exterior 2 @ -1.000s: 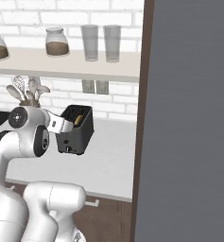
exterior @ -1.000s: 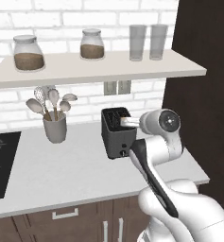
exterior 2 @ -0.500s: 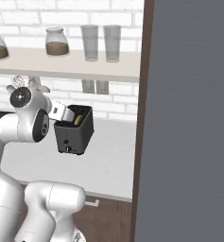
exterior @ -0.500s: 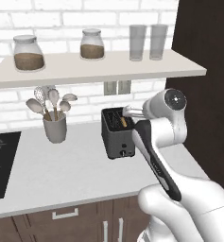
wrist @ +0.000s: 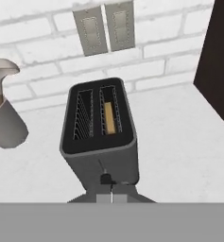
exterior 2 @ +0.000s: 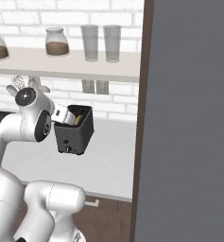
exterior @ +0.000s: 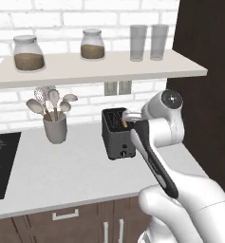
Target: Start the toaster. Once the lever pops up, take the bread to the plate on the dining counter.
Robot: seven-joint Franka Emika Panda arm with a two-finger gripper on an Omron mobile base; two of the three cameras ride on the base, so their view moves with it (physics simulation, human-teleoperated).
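Inside toaster (wrist: pixel 100 142) right slot: bread (wrist: pixel 109 117).

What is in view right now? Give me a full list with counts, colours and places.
toaster: one, dark grey, on the worktop by the brick wall
bread: one slice, golden-brown, down in one toaster slot
utensil cup: one, grey, holding spoons and a whisk, on the worktop beside the toaster
jars: two, glass with brown contents, on the shelf
glasses: two, clear, on the shelf
wall sockets: two, grey, on the brick wall behind the toaster
hob: one, black, far end of the worktop
gripper: one, shut, above the toaster's front
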